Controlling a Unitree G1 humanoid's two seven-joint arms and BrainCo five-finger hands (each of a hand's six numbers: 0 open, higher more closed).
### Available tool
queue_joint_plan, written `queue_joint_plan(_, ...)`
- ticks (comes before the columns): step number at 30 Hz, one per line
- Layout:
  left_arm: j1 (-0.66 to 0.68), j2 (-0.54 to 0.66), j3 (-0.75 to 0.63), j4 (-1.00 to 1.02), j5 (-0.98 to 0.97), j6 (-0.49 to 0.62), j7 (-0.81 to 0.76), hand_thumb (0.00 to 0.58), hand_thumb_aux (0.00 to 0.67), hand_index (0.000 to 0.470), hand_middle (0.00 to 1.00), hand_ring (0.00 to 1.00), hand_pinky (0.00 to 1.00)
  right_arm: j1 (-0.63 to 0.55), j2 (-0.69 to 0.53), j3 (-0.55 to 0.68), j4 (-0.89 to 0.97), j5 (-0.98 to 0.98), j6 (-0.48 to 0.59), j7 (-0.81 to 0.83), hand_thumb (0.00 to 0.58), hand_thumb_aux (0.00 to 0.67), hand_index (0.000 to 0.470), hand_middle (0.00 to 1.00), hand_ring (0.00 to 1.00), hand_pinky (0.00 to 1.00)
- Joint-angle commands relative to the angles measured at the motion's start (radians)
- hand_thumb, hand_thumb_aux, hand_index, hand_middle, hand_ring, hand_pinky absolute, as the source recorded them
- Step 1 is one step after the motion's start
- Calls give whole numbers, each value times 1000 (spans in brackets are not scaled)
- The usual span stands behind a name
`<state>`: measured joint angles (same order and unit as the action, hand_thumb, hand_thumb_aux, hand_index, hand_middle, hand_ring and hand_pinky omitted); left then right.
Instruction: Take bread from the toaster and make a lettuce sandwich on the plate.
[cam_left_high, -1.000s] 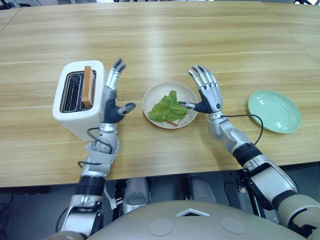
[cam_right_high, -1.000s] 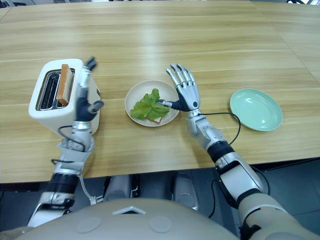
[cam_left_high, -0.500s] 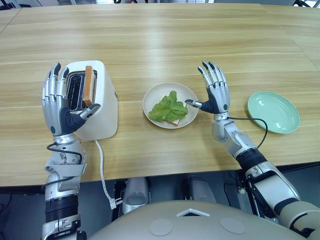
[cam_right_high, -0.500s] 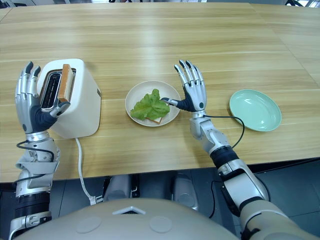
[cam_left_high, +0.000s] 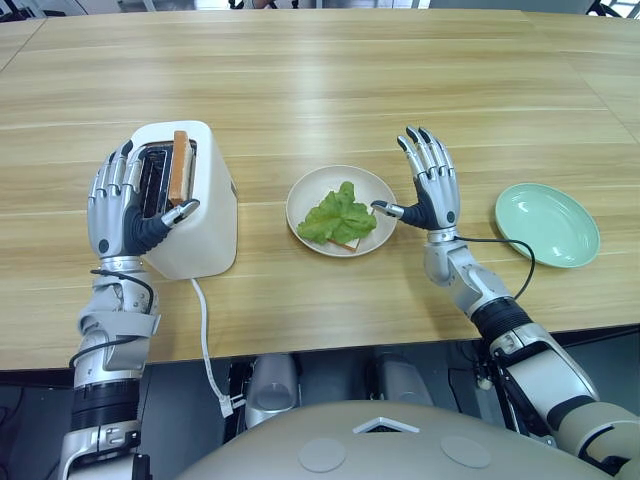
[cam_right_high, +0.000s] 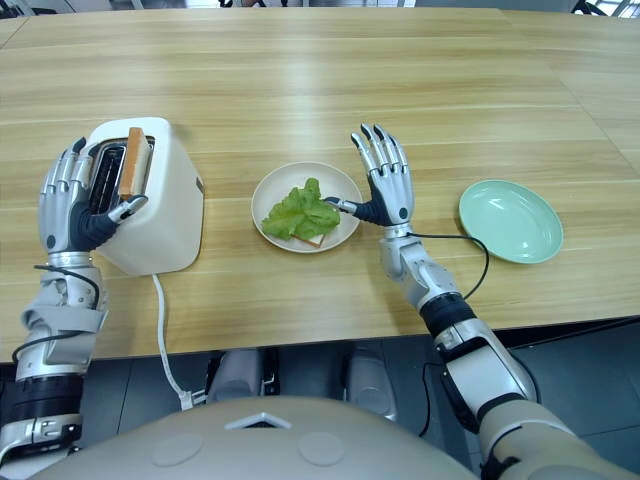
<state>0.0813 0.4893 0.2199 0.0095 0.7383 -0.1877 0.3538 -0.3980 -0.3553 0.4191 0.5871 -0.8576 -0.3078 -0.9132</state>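
Bread slice (cam_left_high: 179, 167) upright in toaster (cam_left_high: 190, 215), centre left. Left hand (cam_left_high: 118, 205) beside its left side, fingers straight. Right hand (cam_left_high: 431, 188) just right of plate (cam_left_high: 296, 196), fingers spread. Lettuce (cam_left_high: 338, 214) on plate. Green plate (cam_left_high: 547, 223) right edge. Cord (cam_left_high: 203, 330) trails to lower edge.

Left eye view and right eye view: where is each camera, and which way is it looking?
Left eye view: on the robot's head, facing forward and down at the table; shows its left hand by the toaster and its right hand beside the plate of lettuce.
Right eye view: same head, slightly to the right, same aim; same two hands.
Shared: the whole scene, including the bread slice in the toaster and the green plate.
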Motion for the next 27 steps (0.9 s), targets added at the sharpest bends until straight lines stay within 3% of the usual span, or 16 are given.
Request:
queue_joint_plan(1,-3,19,-21,41,-15,32,-34,337,236,162,0,0,0,0,2,-6,19,-1,3,-8,0,0,0,0,0,0)
queue_joint_plan(2,-5,26,-28,42,-14,33,-40,337,236,162,0,0,0,0,3,-6,21,-1,4,-9,0,0,0,0,0,0)
queue_joint_plan(3,-6,32,-34,43,-15,34,-44,464,370,254,0,0,0,0,4,-6,23,-1,5,-11,0,0,0,0,0,0)
queue_joint_plan(5,-11,45,-51,37,-6,35,-58,491,407,280,0,0,0,1,5,-7,25,-1,7,-13,0,0,0,0,0,0)
queue_joint_plan(7,-19,62,-73,34,2,33,-80,575,607,417,0,0,0,0,8,-8,27,-1,10,-15,0,0,0,0,0,0)
queue_joint_plan(9,-29,78,-95,33,2,33,-108,580,670,460,0,0,0,-2,11,-7,29,-1,13,-17,0,0,0,0,0,0)
queue_joint_plan(19,-54,120,-127,46,-93,5,-219,580,670,460,0,0,0,-5,33,-6,43,0,21,-36,0,0,0,0,0,0)
queue_joint_plan(27,-113,89,-24,43,-226,-41,-134,580,670,460,0,0,0,-12,52,-4,74,1,25,-62,0,0,0,0,0,0)
